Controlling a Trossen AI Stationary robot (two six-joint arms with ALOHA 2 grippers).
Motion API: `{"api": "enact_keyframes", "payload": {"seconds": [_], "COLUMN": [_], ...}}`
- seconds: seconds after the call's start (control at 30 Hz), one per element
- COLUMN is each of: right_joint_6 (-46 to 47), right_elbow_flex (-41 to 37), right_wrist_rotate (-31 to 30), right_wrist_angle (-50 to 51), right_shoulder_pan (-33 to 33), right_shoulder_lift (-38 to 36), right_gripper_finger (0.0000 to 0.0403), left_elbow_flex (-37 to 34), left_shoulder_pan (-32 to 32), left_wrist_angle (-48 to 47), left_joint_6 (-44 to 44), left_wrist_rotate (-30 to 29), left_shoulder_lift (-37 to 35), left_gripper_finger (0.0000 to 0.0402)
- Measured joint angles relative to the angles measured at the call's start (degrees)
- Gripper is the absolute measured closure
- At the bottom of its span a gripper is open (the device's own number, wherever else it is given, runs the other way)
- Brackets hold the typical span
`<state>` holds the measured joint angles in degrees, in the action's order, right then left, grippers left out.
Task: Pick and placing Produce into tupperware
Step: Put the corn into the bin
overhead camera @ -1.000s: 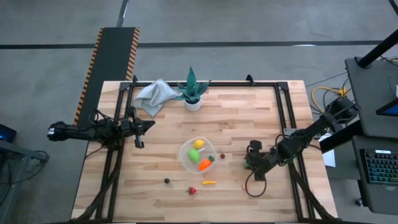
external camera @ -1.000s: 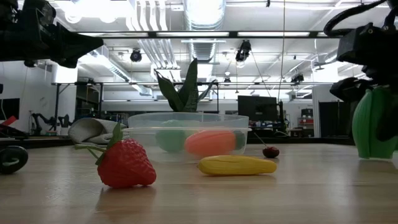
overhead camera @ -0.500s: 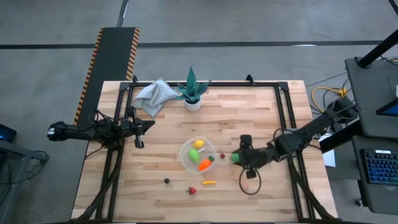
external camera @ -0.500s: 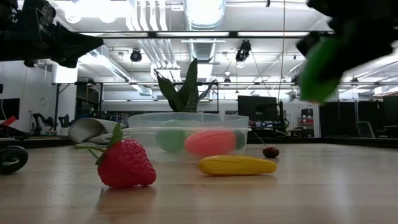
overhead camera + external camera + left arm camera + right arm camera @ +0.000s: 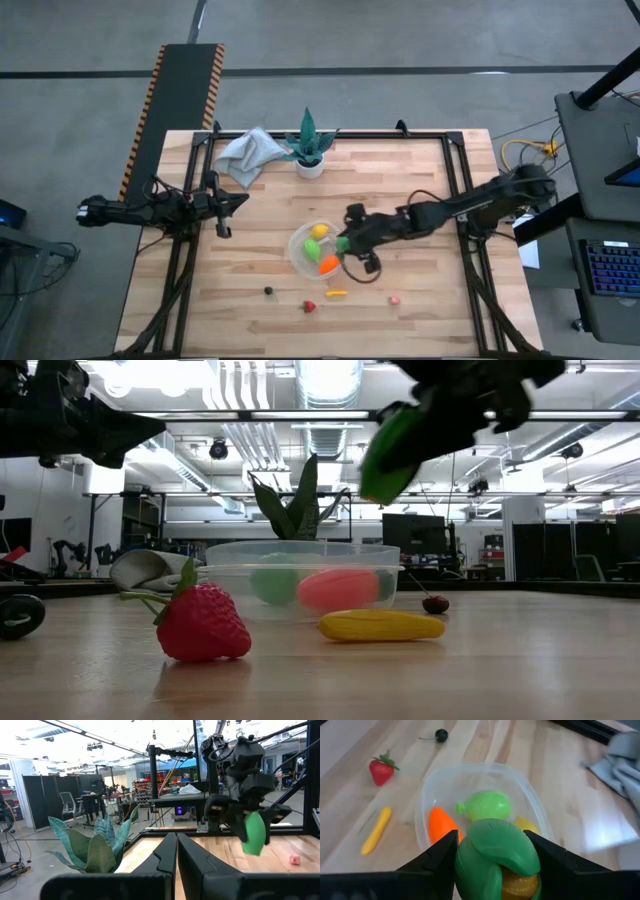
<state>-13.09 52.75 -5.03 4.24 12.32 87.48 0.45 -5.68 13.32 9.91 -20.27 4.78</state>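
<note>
Right fingers: you have them clamped on a green toy piece (image 5: 495,854) with an orange part showing under it, gripped from both sides in the right wrist view.
Right gripper (image 5: 347,240): poised at the tupperware's (image 5: 300,262) edge nearest the worktop's right side, above the rim.
Tupperware: sits near the middle of the worktop, toward its front edge; inside you can see an orange carrot (image 5: 442,824), a light green piece (image 5: 485,805) and a yellow lemon (image 5: 525,824).
Step in hand: likely the drop. Bring the piece further over the open middle before you release, and let go low so it doesn't bounce off the rim.
Left gripper (image 5: 226,203): parked by the worktop's left edge; fingers nearly together in the left wrist view, holding nothing.
Wrist view: contents and the free gap inside the container.
Low view: height of the green piece above the rim; strawberry (image 5: 203,622), yellow piece (image 5: 382,625) and a small dark cherry (image 5: 435,603) still on the worktop.
High view: a small pink bit (image 5: 395,299) lying toward the front right.
</note>
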Motion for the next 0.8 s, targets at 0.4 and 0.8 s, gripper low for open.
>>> {"api": "enact_keyframes", "payload": {"seconds": [0.4,0.8], "right_joint_6": [-7.75,-8.04], "right_elbow_flex": [20.49,24.92], "right_wrist_rotate": [2.68,9.42], "right_wrist_angle": [21.13,24.94], "right_shoulder_pan": [-3.52,-8.06], "right_shoulder_lift": [16.32,20.44], "right_gripper_finger": [0.0216,0.0204], "left_elbow_flex": [0.0,0.01], "left_shoulder_pan": [-0.01,-0.01], "left_wrist_angle": [0.05,0.19], "left_joint_6": [0.0,0.0], "left_wrist_rotate": [0.02,0.13], "left_shoulder_lift": [-0.04,-0.04], "left_gripper_finger": [0.0402,0.0402]}}
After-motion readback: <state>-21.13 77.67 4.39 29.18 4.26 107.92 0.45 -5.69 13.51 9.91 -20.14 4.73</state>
